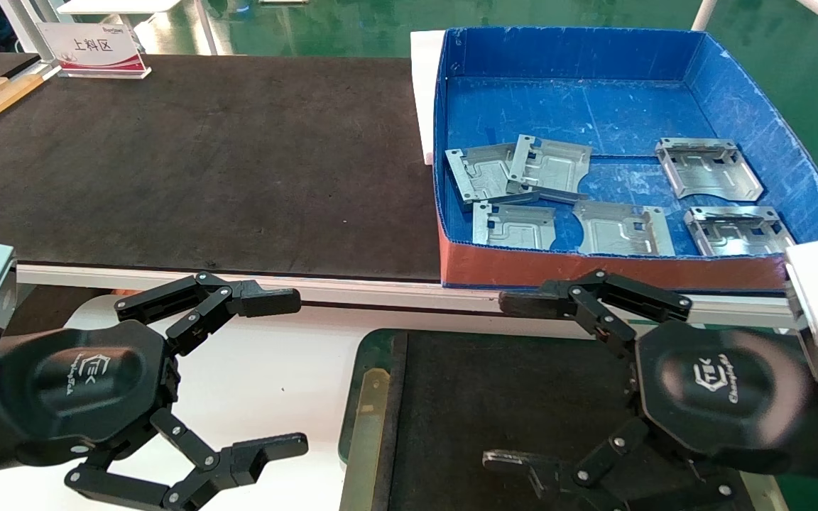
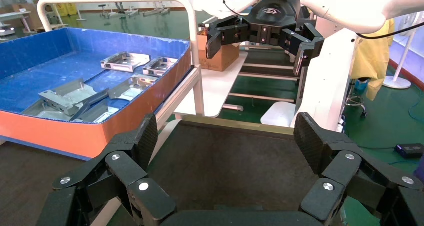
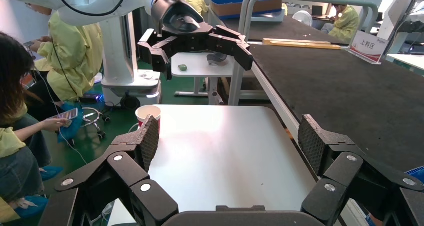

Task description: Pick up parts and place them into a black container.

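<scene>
Several silver-grey stamped parts [image 1: 549, 167] lie in the large blue box [image 1: 750, 106] at the back right; they also show in the left wrist view [image 2: 65, 98]. The black container [image 1: 451, 397], with a green rim and a brass side strip, lies at the front centre, and its visible floor is bare. My left gripper [image 1: 281, 374] is open and empty over the white table, left of the container. My right gripper [image 1: 514, 382] is open and empty above the container's floor. Both are well short of the parts.
A wide black tabletop [image 1: 203, 163] runs along the back left, with a sign [image 1: 93, 50] at its far end. A white table [image 1: 274, 376] lies under my left gripper. A paper cup [image 3: 148, 113] stands on its far edge, and people sit beyond it.
</scene>
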Motion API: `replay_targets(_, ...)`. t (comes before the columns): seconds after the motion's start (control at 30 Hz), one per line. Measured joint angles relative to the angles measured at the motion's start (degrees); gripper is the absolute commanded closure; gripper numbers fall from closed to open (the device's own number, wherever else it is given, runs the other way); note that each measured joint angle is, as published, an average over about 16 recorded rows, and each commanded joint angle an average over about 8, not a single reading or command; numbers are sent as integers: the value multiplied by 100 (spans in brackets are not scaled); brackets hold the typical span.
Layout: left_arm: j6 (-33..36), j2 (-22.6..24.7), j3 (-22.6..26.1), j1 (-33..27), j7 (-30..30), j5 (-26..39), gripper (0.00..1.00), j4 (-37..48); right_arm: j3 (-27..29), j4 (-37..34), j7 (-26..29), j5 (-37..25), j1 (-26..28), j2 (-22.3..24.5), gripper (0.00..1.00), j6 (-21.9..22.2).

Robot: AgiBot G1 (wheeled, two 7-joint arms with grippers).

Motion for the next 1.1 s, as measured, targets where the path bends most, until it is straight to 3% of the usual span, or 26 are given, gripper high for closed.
replay_targets(0.97, 0, 0, 0, 0, 0, 0, 0, 0, 0, 0, 0, 0, 0, 0, 0, 0)
replay_targets(1.1, 0, 0, 0, 0, 0, 0, 46, 0, 0, 0, 0, 0, 0, 0, 0, 0)
